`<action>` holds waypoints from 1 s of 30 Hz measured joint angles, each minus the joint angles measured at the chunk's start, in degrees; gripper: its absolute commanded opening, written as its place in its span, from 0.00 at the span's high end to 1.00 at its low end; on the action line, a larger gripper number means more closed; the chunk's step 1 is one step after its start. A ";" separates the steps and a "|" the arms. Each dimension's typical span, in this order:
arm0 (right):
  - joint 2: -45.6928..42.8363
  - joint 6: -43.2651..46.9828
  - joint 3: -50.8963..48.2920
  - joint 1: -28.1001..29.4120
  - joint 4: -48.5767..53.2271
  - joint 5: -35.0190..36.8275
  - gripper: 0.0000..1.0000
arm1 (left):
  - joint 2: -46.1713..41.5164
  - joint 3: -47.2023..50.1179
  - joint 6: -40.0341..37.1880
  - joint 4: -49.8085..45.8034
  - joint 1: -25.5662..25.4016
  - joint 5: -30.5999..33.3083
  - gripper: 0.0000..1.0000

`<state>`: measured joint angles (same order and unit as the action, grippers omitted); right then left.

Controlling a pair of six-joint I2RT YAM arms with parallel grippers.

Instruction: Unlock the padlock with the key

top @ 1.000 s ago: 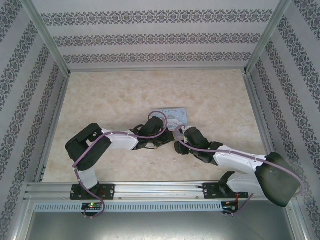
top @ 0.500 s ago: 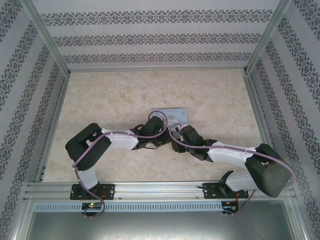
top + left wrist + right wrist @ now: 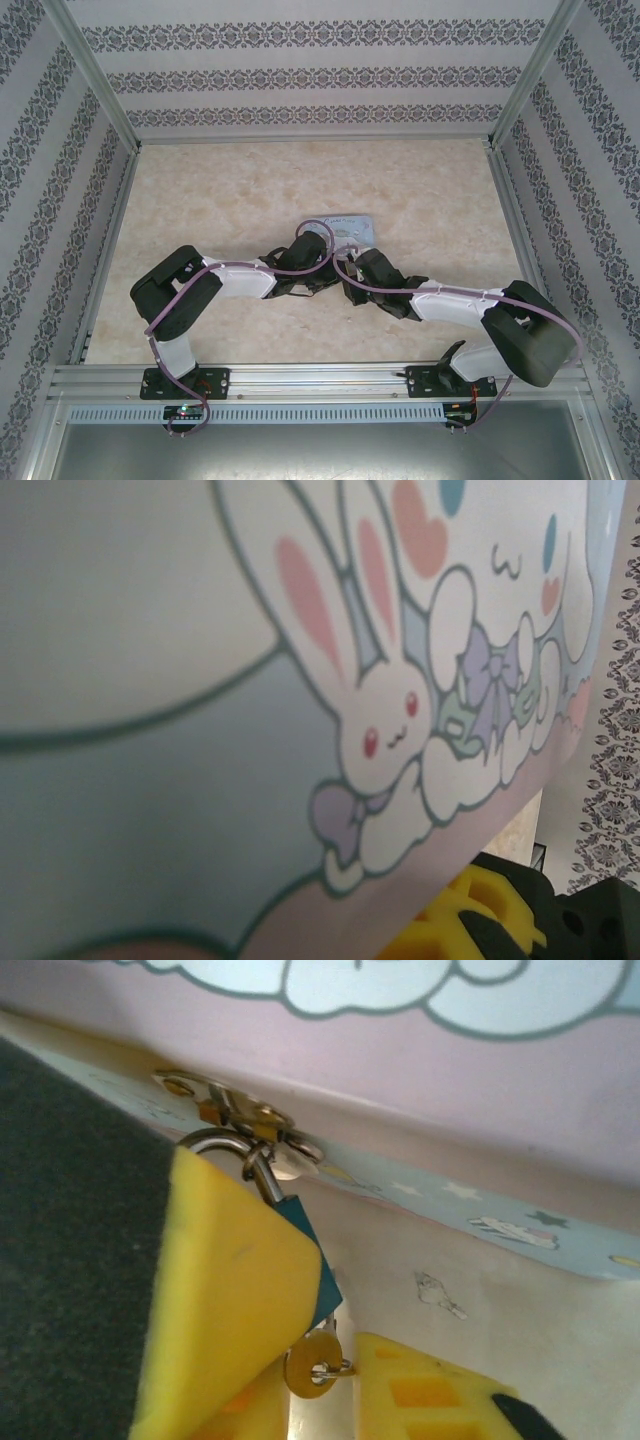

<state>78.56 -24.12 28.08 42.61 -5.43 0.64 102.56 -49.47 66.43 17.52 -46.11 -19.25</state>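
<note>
The padlock [image 3: 322, 1272], tiny and teal, hangs by its steel shackle [image 3: 222, 1142] from the hasp of the pastel cartoon tin box [image 3: 356, 228]. A brass key [image 3: 312, 1365] with a small ring sticks out of the lock's underside. My right gripper [image 3: 322, 1400] has the key head between its yellow fingers [image 3: 225, 1290], and one finger covers most of the lock body. In the top view my right gripper [image 3: 350, 263] meets my left gripper [image 3: 322, 250] at the tin's near edge. The tin's lid [image 3: 250, 680] lies across the left wrist view, with one yellow finger [image 3: 470, 908] under it.
The beige table [image 3: 230, 190] stretches behind and to both sides of the tin. Patterned walls and metal frame posts [image 3: 100, 90] close in the workspace. Both forearms cross the table's near middle.
My right arm's elbow and shoulder have swung left, toward the tin. The left arm and the tin have hardly moved.
</note>
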 measured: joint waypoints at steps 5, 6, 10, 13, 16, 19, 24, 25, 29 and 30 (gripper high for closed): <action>0.00 0.31 0.44 -0.46 0.04 -1.51 1.00 | 0.02 0.00 -0.02 -0.24 0.46 0.24 1.00; 0.00 0.28 0.44 -0.79 0.04 -1.97 1.00 | 0.00 0.00 -0.02 -0.26 0.46 0.31 1.00; -0.35 0.00 0.44 -1.75 0.26 -3.74 1.00 | 0.02 0.00 -0.02 -0.39 0.48 0.61 1.00; -1.49 -1.03 0.28 -3.13 0.83 -5.77 0.68 | 0.00 -0.02 -0.02 -0.15 0.48 0.55 1.00; -4.28 -2.34 -1.03 -5.53 0.90 -7.32 0.56 | 0.02 -0.02 -0.02 -0.04 0.55 0.37 1.00; -8.79 -4.44 -2.86 -8.57 0.44 -8.72 0.52 | 0.02 -0.02 -0.13 -0.22 0.48 -0.09 0.98; -14.73 -7.80 -3.89 -12.70 -1.20 -11.30 0.49 | 0.00 0.04 -1.14 -0.68 0.48 -0.50 0.85; -15.10 -8.46 -3.89 -13.11 -1.46 -11.91 0.49 | 0.00 0.07 -1.49 -0.83 0.48 -0.52 0.80; -14.51 -10.45 -3.89 -13.38 -2.38 -14.45 0.49 | -0.37 0.09 -2.67 -1.55 0.46 -1.55 0.58; -13.99 -10.99 -3.91 -13.38 -2.93 -15.23 0.48 | -0.63 0.13 -3.06 -1.86 0.46 -1.79 0.52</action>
<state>64.58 -35.11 24.16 29.23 -8.36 -14.59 101.93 -49.34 63.37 15.66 -45.65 -21.04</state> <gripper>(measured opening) 0.513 0.396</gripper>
